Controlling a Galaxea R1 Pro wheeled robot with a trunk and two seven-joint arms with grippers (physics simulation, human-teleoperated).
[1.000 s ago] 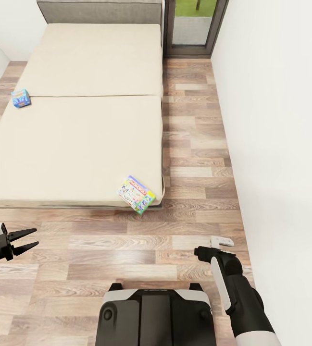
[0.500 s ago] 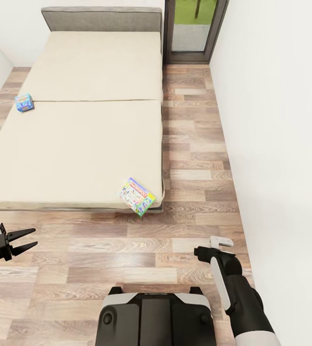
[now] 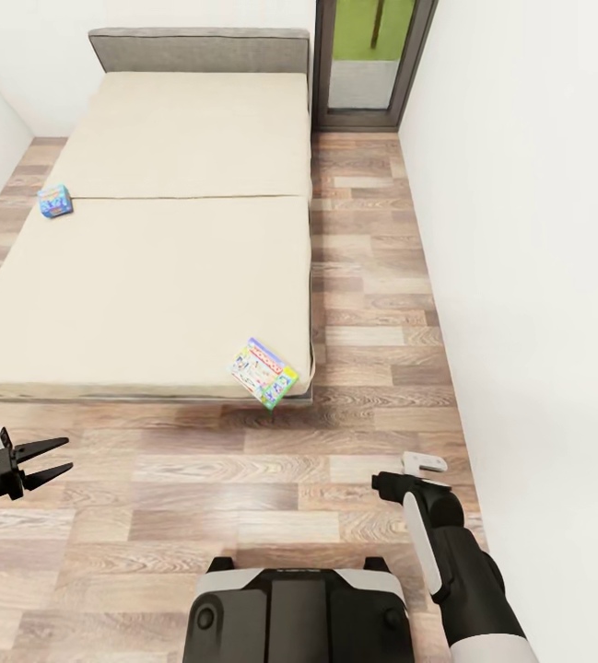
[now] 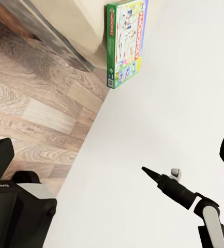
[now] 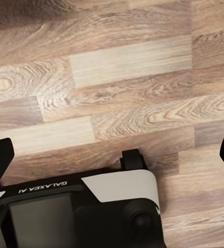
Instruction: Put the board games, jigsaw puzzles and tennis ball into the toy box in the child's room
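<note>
Left gripper [image 3: 45,461] is hanging over the plank floor [image 3: 243,479] with its fingers spread apart and nothing between them; right gripper [image 3: 407,471] is hovering low near the white wall [image 3: 538,276], and its spacing cannot be told from here. Ahead, the green-and-white board game [image 3: 263,371] is lying on the near corner of the bed [image 3: 151,276], overhanging the edge, while the small blue board game [image 3: 54,200] is sitting at the far left edge. Judging by this, the approach-to-bed step is in hand, and the next move is calling for rolling closer before reaching for the overhanging box.
</note>
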